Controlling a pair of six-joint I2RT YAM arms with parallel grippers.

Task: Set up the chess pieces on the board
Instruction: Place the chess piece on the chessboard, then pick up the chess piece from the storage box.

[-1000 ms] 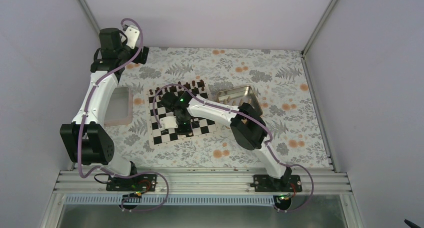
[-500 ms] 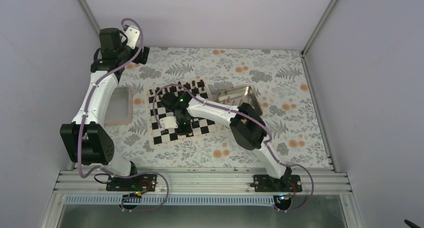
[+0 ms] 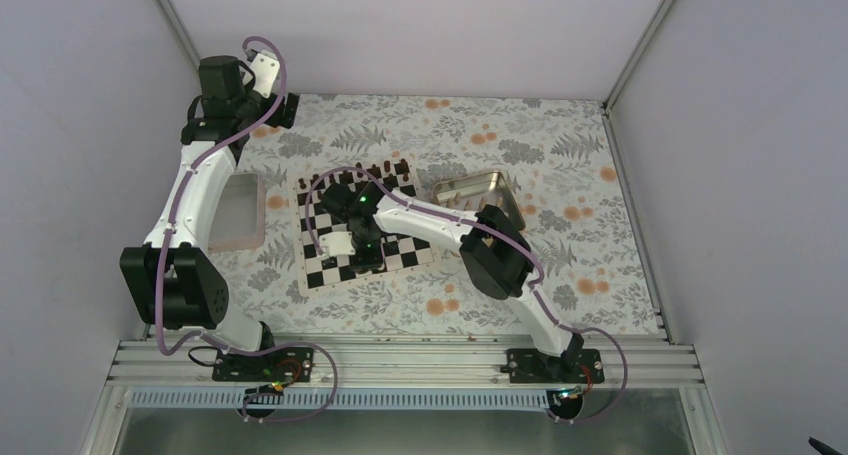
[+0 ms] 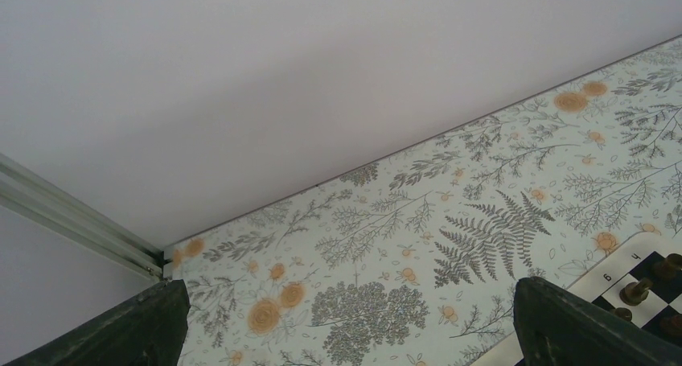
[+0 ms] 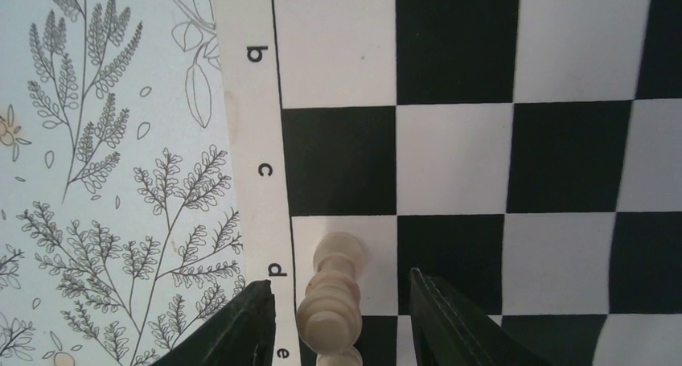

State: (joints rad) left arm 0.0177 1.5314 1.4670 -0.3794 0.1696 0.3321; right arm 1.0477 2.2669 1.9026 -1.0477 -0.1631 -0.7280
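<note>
Overhead, we see the flat square chessboard with black and white checks and a pale cream border (image 3: pixel 318 275) lying on the floral-patterned counter (image 3: pixel 560 155). The right pincer (image 3: pixel 366 259) hangs low over the board's near half. A row of dark brown wooden chess pieces (image 3: pixel 372 168) lines its far edge. The left pincer (image 3: pixel 283 109) is well apart at the far left corner, beyond the pale pinkish-rimmed tray (image 3: pixel 262 213). A gold tin tray (image 3: pixel 470 188) sits just right of the board.

From the left wrist, the left pincer's fingers (image 4: pixel 145 326) stand wide apart over bare counter, with nothing between them.

From the right wrist, one small light tan turned-wood chess piece (image 5: pixel 328 302) sits at the board's edge by the letter d. It is between the right pincer's fingers (image 5: pixel 241 330), which stand apart with a gap on each side, gripping nothing. We cannot tell whether the piece stands fully upright.

We judge the step in hand to be the release of this piece. To do it well, lift straight up along the piece's axis. Keep both fingers evenly parted so neither brushes it. Travel sideways only once clear of its top.
</note>
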